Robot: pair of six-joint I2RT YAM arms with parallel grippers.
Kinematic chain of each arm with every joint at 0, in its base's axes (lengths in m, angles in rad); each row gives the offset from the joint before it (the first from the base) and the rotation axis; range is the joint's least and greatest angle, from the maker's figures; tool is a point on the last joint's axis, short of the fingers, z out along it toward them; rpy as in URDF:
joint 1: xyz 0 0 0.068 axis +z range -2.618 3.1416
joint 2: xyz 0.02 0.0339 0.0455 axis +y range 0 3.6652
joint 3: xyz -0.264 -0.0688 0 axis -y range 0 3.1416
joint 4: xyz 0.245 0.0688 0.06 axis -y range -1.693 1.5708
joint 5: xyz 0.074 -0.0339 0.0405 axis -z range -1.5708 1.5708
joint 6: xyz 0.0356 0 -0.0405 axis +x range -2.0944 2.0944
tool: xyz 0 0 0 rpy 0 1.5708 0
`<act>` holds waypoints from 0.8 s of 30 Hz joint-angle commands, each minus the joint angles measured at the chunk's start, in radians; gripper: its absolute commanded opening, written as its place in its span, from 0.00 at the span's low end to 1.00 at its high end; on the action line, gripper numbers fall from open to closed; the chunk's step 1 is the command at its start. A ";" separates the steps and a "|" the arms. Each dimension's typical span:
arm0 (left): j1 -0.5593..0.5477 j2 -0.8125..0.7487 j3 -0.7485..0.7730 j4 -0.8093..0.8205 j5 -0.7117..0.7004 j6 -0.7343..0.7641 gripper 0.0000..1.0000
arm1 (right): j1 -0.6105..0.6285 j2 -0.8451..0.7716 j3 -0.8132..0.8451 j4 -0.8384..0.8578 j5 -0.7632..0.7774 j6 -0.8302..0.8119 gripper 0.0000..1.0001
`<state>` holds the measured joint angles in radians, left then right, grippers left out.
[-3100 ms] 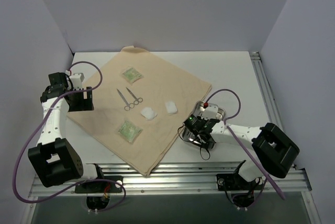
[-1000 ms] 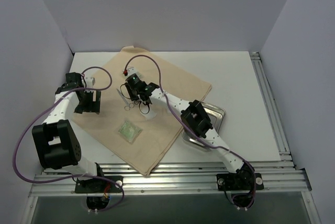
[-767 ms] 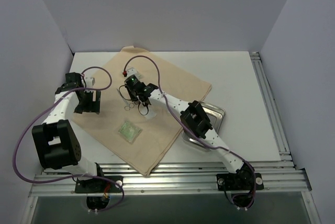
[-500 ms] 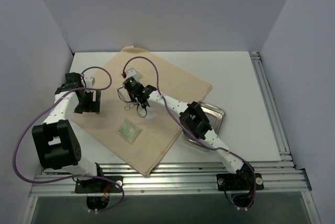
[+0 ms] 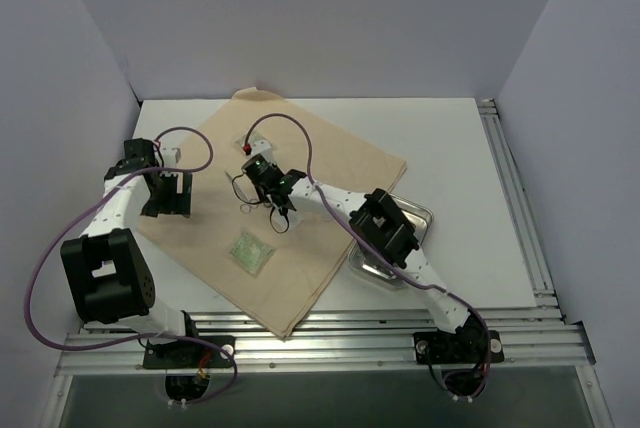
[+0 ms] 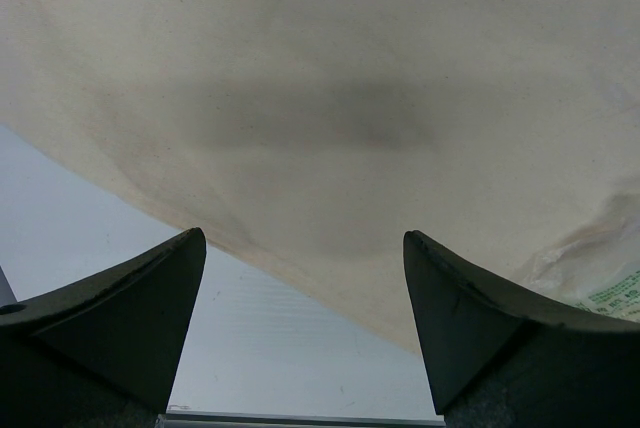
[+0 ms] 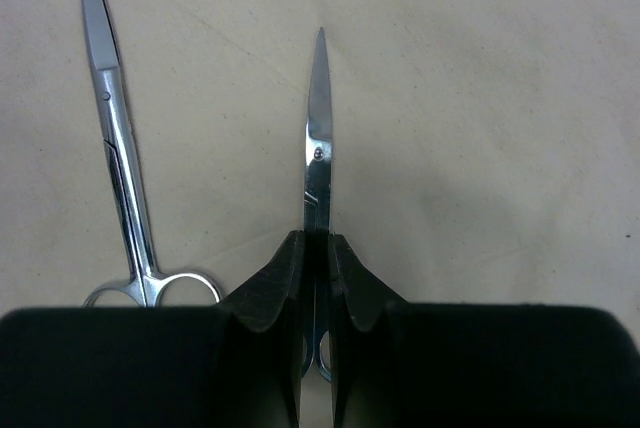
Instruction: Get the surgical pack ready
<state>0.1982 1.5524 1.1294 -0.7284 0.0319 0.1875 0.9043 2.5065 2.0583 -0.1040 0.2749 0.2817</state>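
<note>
The tan cloth (image 5: 330, 163) of the surgical pack lies spread on the table. Two pairs of steel scissors (image 7: 115, 148) lie on it side by side. My right gripper (image 7: 317, 248) is shut on the shank of the right-hand pair (image 7: 317, 138), just above its finger rings. I cannot tell whether that pair is off the cloth. From above, the right gripper (image 5: 262, 188) reaches across the middle of the cloth. A green packet (image 5: 247, 251) lies nearer the front. My left gripper (image 6: 302, 240) hangs open and empty over the cloth's left edge (image 6: 300, 278).
The steel tray (image 5: 415, 218) sits on the white table right of the cloth, partly under my right arm. A corner of a green packet (image 6: 615, 293) shows at the right of the left wrist view. White walls enclose the table on three sides.
The right arm swung from the steel tray to the scissors on the cloth and its jaws closed on one pair. The left arm moved down, then held still.
</note>
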 commanded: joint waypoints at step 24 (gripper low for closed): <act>0.014 -0.029 0.001 0.018 0.014 -0.002 0.90 | -0.070 -0.288 -0.219 0.270 0.185 0.094 0.00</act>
<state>0.2050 1.5524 1.1233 -0.7284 0.0341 0.1875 0.8356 2.3581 1.8542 0.0906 0.3874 0.3668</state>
